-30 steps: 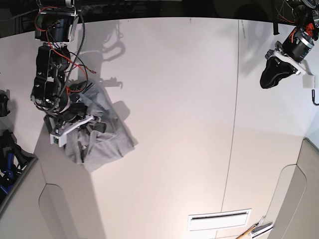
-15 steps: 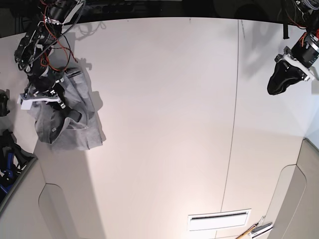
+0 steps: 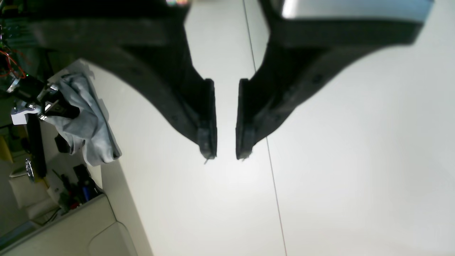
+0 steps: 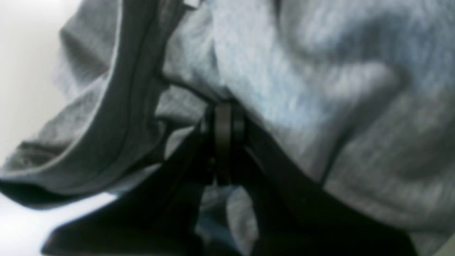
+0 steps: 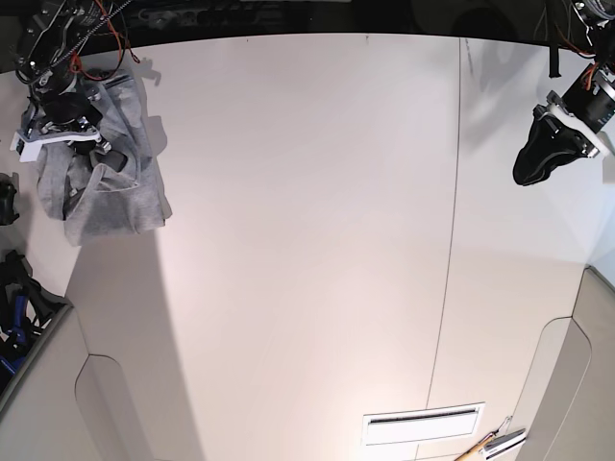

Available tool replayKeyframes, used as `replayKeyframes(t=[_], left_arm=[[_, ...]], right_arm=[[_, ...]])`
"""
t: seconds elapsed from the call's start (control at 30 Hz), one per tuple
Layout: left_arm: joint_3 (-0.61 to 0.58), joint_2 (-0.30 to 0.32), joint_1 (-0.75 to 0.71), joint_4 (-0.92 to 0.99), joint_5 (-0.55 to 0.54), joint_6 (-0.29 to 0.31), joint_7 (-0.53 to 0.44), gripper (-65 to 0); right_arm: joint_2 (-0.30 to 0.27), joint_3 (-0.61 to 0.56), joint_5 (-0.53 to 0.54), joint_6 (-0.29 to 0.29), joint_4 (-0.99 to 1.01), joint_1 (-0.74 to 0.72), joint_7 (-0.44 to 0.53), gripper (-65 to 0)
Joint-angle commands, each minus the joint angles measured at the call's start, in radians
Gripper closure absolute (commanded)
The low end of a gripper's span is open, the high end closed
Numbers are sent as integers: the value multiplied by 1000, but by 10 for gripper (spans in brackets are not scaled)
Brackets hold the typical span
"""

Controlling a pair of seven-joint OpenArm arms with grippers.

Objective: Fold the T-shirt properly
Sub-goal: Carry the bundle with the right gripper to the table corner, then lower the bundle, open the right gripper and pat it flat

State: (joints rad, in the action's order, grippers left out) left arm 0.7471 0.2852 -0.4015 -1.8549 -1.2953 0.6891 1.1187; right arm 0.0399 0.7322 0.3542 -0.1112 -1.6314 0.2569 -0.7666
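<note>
- Right end effector [image 4: 224,142]: jaws clamped together on a fold of the T-shirt [image 4: 320,89]; grey fabric drapes over and around both fingers.
- T-shirt: bunched, hanging from the right end effector [image 5: 101,158] at the far left corner of the worktop [image 5: 307,240].
- Left end effector [image 3: 225,156]: jaws parted by a narrow gap, gripping nothing, raised above the worktop's right side, well apart from the T-shirt.

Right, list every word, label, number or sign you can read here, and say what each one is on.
None can be read.
T-shirt: bunched in the right end effector; no lettering or neck label shows on the visible folds.
Left end effector: plain black, no marking.
Table: bare, no print.
</note>
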Motion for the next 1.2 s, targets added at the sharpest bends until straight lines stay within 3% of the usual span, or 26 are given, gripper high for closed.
replayKeyframes(t=[0.0, 0.17, 0.4, 0.5, 0.7, 0.97, 1.07, 1.17], left_arm=[[5, 14, 0, -18, -32, 9, -14, -105], [5, 14, -1, -18, -32, 9, -10, -105], [5, 14, -1, -18, -31, 9, -6, -105], [5, 14, -1, -18, -32, 9, -1, -105], [5, 13, -1, -18, -31, 9, 4, -105], [5, 14, -1, -18, -31, 9, 5, -105], [5, 14, 0, -18, -31, 9, 4, -105], [5, 14, 0, -18, -16, 9, 4, -105]], right_arm=[[2, 7, -58, 33, -15, -2, -52, 0], [2, 6, -40, 14, -49, -89, -52, 0], [2, 5, 119, -143, -49, -182, -61, 0], [1, 4, 143, -177, -49, -217, -80, 0], [-15, -4, 150, -185, -49, -287, -78, 0], [-83, -76, 90, -214, -48, -414, -45, 0], [-117, -124, 112, -270, -50, -445, -114, 0], [-150, -138, 220, -379, -82, -444, -242, 0]])
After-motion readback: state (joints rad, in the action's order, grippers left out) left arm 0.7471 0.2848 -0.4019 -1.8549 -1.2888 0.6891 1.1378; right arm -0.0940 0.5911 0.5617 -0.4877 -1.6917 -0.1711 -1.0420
